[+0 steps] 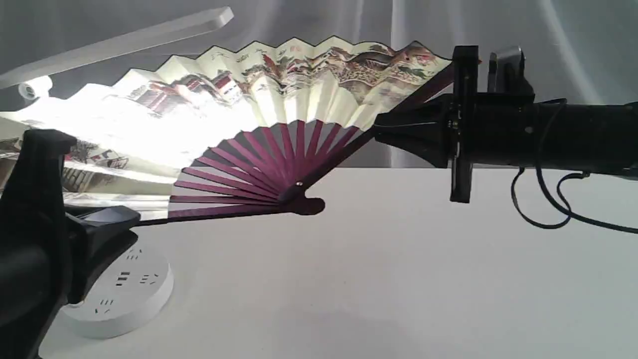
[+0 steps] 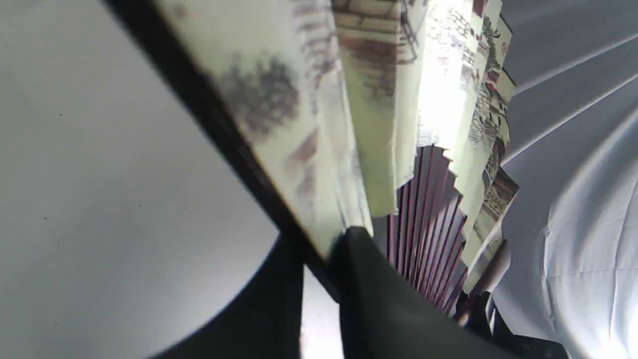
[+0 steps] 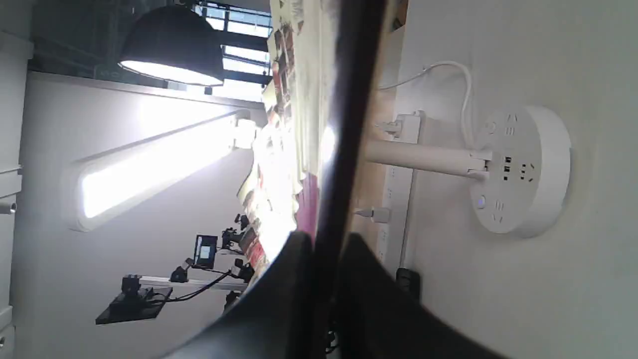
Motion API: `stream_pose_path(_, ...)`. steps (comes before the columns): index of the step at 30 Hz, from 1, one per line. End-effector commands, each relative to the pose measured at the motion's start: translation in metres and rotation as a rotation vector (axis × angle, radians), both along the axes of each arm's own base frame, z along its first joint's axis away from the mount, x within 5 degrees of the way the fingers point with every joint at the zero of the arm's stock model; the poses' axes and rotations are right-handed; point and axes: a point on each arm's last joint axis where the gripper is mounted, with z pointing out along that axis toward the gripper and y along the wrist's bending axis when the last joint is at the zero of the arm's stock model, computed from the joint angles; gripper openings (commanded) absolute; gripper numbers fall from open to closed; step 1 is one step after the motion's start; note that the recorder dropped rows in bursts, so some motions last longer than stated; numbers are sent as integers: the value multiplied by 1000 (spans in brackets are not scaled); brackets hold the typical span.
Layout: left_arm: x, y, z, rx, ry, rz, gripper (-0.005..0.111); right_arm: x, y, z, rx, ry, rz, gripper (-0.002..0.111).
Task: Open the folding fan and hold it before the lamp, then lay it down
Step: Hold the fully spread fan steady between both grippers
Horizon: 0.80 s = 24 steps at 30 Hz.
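You have one folding fan (image 1: 279,94), one lamp (image 1: 124,294) and two arms in play. The fan is spread wide and upright over the worktop (image 1: 398,279), in front of the lamp (the pleats toward 9 o'clock glow with its light). The left gripper (image 1: 130,219) reaches in low from 8 o'clock, jaws clamped on the guard pointing to 9 o'clock. The right gripper (image 1: 380,132) comes in level from 3 o'clock, jaws clamped on the guard pointing to 2 o'clock. The lamp's round base sits at 8 o'clock, its bar head at 10 o'clock.
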Motion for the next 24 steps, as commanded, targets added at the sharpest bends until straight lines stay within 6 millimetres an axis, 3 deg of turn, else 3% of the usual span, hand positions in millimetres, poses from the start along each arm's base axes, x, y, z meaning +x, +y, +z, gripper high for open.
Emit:
stream_pose_path(1, 2, 13, -3, 83, -12, 114, 0, 12, -14, 6, -26, -34, -150, 0)
stream_pose_path(24, 1, 8, -3, 52, -6, 56, 0, 10, -13, 7, -6, -27, -125, 0)
